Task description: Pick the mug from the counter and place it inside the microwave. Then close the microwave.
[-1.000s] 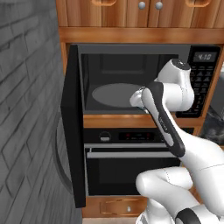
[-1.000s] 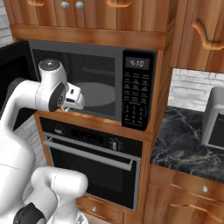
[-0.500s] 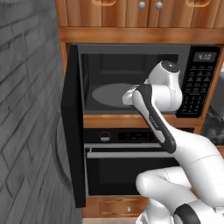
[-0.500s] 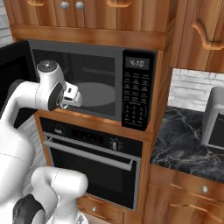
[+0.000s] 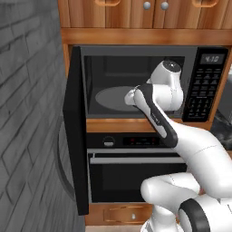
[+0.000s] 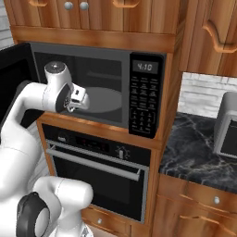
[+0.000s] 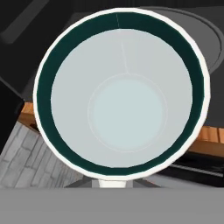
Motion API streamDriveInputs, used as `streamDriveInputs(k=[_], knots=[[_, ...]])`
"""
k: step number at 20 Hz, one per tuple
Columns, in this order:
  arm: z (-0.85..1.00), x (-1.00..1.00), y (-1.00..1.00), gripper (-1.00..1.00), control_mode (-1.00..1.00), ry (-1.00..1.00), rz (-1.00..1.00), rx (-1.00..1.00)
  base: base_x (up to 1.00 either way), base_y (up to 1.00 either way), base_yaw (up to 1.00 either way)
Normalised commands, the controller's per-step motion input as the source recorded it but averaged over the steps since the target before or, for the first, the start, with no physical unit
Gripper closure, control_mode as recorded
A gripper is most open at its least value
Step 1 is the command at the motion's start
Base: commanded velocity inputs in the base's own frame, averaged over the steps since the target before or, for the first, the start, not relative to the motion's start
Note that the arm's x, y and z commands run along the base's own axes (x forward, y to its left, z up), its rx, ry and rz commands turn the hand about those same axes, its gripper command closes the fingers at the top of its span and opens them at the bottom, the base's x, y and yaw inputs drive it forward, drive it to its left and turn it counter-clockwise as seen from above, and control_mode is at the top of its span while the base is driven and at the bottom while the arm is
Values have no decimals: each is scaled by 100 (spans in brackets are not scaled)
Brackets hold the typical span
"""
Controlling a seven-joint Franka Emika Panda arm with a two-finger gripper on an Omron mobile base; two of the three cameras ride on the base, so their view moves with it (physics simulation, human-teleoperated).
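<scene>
— Where does the large black box microwave (image 5: 136, 52) sit?
— In the wooden cabinet wall (image 6: 92, 18), directly above the black built-in oven (image 5: 136, 174). Its dark glass-window door (image 5: 75, 136) stands open at the left.
— And the small white teal-rimmed mug (image 7: 122, 98)?
— At the microwave's mouth, in front of the round grey turntable (image 7: 212, 41).
— The black marble counter (image 6: 196, 150)?
— Right of the oven, with a silver-grey toaster oven (image 6: 227, 125) on it.

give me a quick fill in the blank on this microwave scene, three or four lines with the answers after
1. The microwave door stands ____.
2. The clock display on the microwave reads ____.
3. In the hand view, the mug has a white inside and a ____ band at its rim.
4. Directly below the microwave sits a black ____ with a long bar handle.

Missing words: open; 4:10; teal-green; oven
</scene>
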Motion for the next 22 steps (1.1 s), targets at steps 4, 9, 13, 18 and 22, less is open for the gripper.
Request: streamDriveInputs(k=[4,9,13,18,22], knots=[[-15,26,0,100,-100,0,0,0,0,0,0],[-31,28,0,100,-100,0,0,0,0,0,0],[-19,31,0,100,-100,0,0,0,0,0,0],[-2,34,0,100,-100,3,0,0,0,0,0],[0,44,0,100,-100,8,0,0,0,0,0]])
